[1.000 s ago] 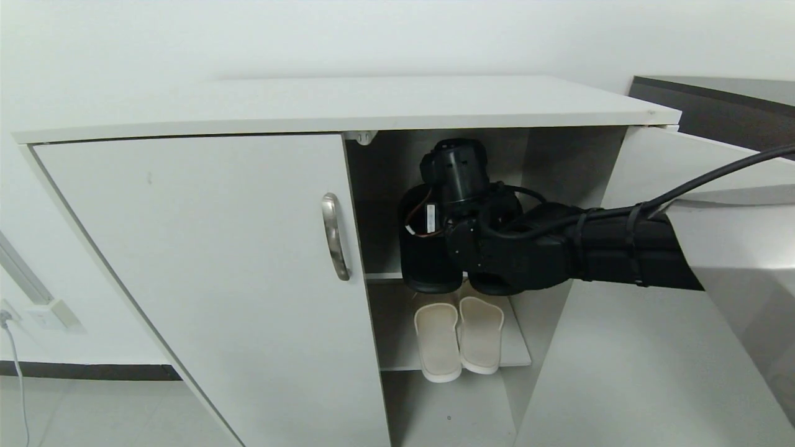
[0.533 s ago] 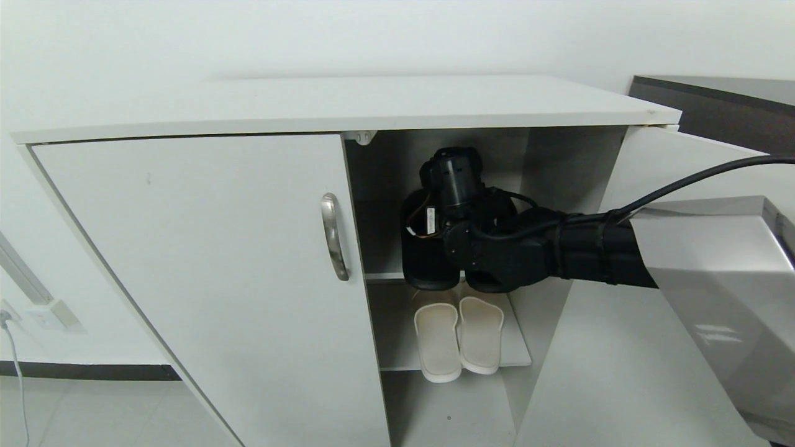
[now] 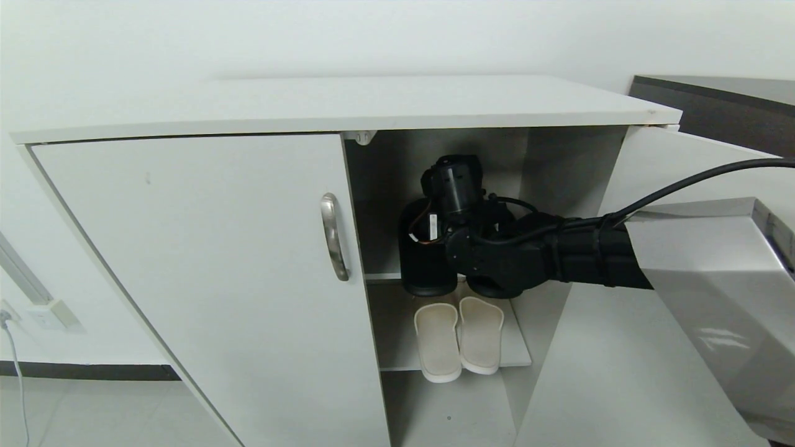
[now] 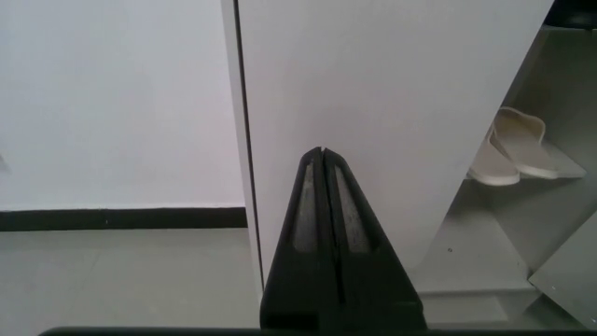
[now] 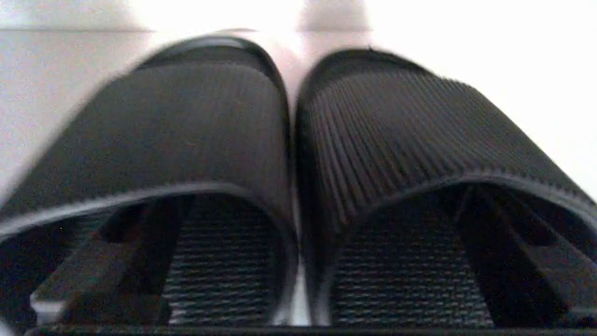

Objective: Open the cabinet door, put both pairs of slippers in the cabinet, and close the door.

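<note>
The cabinet (image 3: 348, 102) has its left door (image 3: 205, 261) shut, with the metal handle (image 3: 334, 236) at 9 o'clock from the black slippers (image 3: 425, 261); the right door (image 3: 596, 372) is swung wide open at 4 o'clock from them. The black slippers are on the upper shelf, side by side and touching, heels slightly over the shelf's front edge; the white slippers (image 3: 438, 340) lie as a pair on the shelf directly at 6 o'clock from them, heels overhanging too. The right gripper (image 5: 308, 271) is inside the cabinet at the black slippers (image 5: 187, 140); its fingers (image 5: 89, 275) are spread wide, one under each strap. The left gripper (image 4: 323, 159) is outside, facing the shut door; its fingers (image 4: 308, 215) are pressed together on nothing.
</note>
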